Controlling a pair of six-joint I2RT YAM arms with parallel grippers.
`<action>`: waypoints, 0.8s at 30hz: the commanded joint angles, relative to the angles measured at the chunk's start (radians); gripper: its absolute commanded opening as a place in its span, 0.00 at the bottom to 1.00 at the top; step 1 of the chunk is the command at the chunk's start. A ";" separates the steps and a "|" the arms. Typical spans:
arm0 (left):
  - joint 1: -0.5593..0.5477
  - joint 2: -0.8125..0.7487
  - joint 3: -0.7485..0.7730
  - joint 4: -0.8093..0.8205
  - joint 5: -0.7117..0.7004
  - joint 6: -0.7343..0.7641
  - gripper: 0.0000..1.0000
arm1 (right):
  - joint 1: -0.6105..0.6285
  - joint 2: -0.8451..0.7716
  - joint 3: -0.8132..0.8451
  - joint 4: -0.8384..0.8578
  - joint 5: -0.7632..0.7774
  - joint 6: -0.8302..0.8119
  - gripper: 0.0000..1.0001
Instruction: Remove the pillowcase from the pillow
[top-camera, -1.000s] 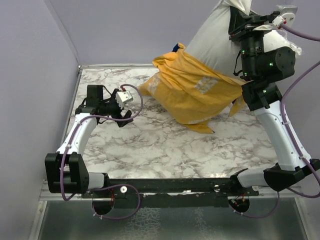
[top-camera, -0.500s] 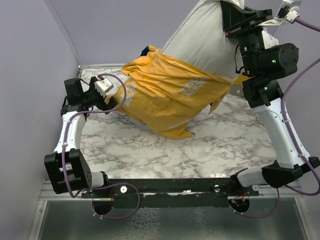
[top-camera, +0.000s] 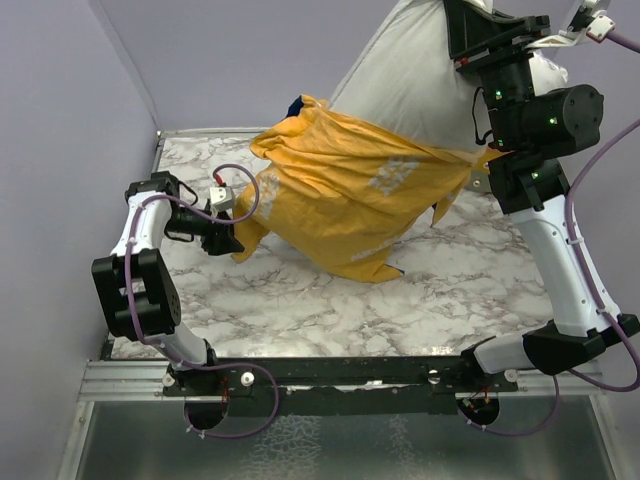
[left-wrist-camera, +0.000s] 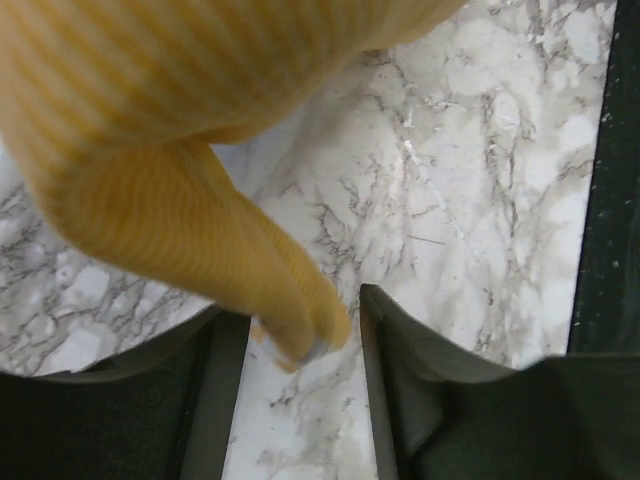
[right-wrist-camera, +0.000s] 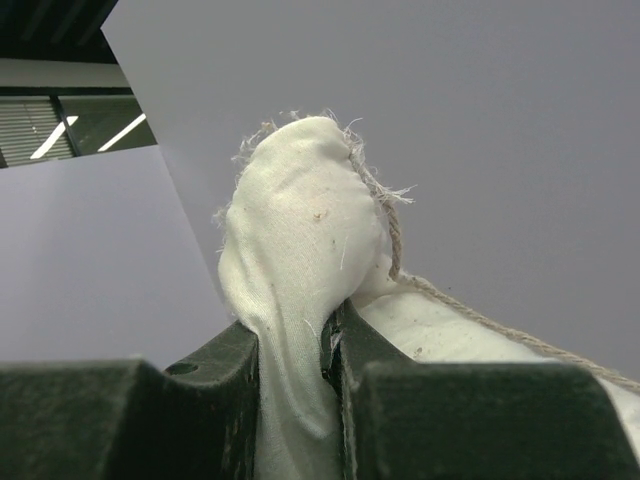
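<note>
Since half a second ago the left hand (top-camera: 226, 236) has moved only a little and is still at the lower left tip of the pillowcase (top-camera: 350, 195), near the left edge. The right hand (top-camera: 480, 28) stays high over the far-right corner. The pillow (top-camera: 410, 85) hangs from it, its lower end inside the pillowcase, yellow side out. Whether the pillowcase's lowest point touches the desk I cannot tell.

The left wrist view shows what the top view hides. The left hand's fingers stand apart with a yellow fold of pillowcase (left-wrist-camera: 290, 300) between them. The fold lies against one finger and leaves a gap to the other, so it is not clamped. The right wrist view shows the right hand's fingers closed tight on a white corner of the pillow (right-wrist-camera: 300, 240), with a frayed string (right-wrist-camera: 393, 235) beside it.
</note>
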 joint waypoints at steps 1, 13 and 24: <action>-0.004 0.005 0.014 -0.134 0.098 0.070 0.36 | -0.011 -0.057 0.041 0.207 0.056 0.089 0.01; -0.015 -0.339 -0.364 1.146 -0.110 -1.000 0.99 | -0.024 -0.052 0.051 0.196 0.033 0.185 0.01; -0.001 -0.168 -0.134 0.481 0.155 -0.455 0.95 | -0.031 -0.033 0.111 0.179 0.002 0.281 0.01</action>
